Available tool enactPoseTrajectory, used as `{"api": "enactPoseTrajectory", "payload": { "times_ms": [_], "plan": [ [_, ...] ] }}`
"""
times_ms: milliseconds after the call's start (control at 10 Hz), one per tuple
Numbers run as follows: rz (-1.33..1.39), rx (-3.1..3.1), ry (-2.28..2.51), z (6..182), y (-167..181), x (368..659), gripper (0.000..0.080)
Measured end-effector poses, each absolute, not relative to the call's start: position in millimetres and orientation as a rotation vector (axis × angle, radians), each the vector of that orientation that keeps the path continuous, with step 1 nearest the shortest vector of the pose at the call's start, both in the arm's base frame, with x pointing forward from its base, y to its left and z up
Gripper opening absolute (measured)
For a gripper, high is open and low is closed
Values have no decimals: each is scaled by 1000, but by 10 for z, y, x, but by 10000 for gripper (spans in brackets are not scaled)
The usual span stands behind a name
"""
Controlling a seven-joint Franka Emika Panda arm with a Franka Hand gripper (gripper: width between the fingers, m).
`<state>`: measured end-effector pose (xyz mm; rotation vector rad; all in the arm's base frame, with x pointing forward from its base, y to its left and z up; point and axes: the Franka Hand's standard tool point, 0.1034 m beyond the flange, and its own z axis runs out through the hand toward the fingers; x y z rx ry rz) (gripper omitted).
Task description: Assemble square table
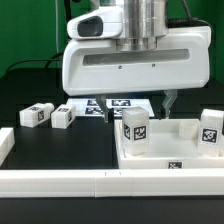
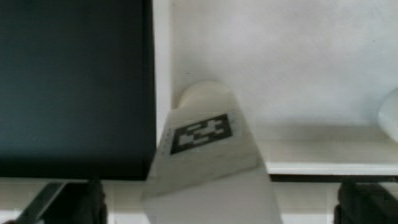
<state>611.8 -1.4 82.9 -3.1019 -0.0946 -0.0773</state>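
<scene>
I found the end effector released, its jaws standing wide with nothing between them under grip. In the wrist view both dark fingers stood clear of a white tagged leg, one on each side, with a gap showing at either flank. The exterior view placed that leg upright directly below the end effector, at the near corner of the table top on the exterior view's left.

A second leg stood upright at the corner on the exterior view's right. Two loose legs lay on the dark bench well apart from the table top, toward the exterior view's left. The marker board lay behind the end effector, and a white rail ran along the front.

I could not tell from either view whether the leg under the end effector was fully seated in its socket.

My judgement: the step in hand was fixing this leg into its corner. The next move called for closing squarely on the leg's flanks without tipping it, then twisting it home.
</scene>
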Motion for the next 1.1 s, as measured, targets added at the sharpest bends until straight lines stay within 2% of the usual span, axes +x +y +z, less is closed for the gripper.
{"api": "enactPoseTrajectory", "payload": {
  "times_ms": [200,300,400,500,800,1100],
  "plan": [
    [-80,-3104,-126,828,-15,6120,640],
    [-80,-3104,-126,828,-15,6120,408],
    [-80,-3104,-126,828,-16,6120,408],
    [-80,-3104,-126,828,-15,6120,284],
    [-78,-3102,21,828,-14,6120,284],
    [-68,-3031,600,827,-19,6121,284]
  ]
}}
